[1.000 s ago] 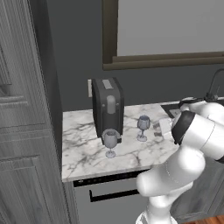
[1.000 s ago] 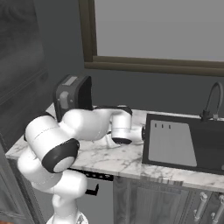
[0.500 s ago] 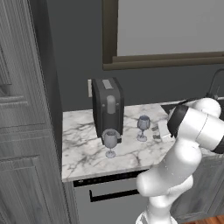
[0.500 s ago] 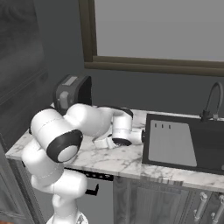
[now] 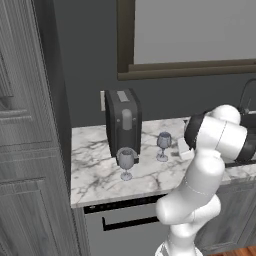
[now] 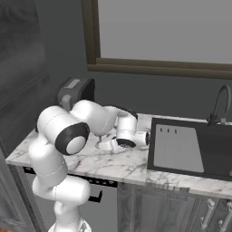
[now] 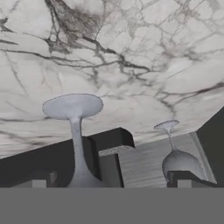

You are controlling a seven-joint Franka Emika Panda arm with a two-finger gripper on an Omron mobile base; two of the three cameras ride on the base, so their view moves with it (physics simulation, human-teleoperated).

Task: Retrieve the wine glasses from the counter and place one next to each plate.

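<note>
Looking from the left base view, we see both wine glasses standing upright on the marble tabletop (image 5: 95, 170): the nearer glass (image 5: 126, 162) in front of the dark coffee machine (image 5: 123, 122), the farther glass (image 5: 163, 145) to its right, just beside the arm's white wrist. That view hides part of our hand behind the arm's elbow. The right base view gives more than the left one does: our hand (image 6: 105, 144) low over the tabletop (image 6: 127, 163), pointing towards the coffee machine (image 6: 74, 90), with a thin glass stem barely visible just by it; the glasses themselves are mostly hidden there behind the forearm. It also shows the dark sink (image 6: 190, 149) and its tap (image 6: 219, 106) off to the right.

The hand view is rolled over, so the marble (image 7: 131, 57) fills the top and the glasses hang foot-up. One glass (image 7: 75, 131) is close, its round foot and stem rising between our two dark fingertips (image 7: 39, 180), nearer the left one. The other glass (image 7: 175, 153) sits farther off, beyond the right fingertip. Our fingers stand apart, wide enough to frame the near stem, and we have hold of nothing
</note>
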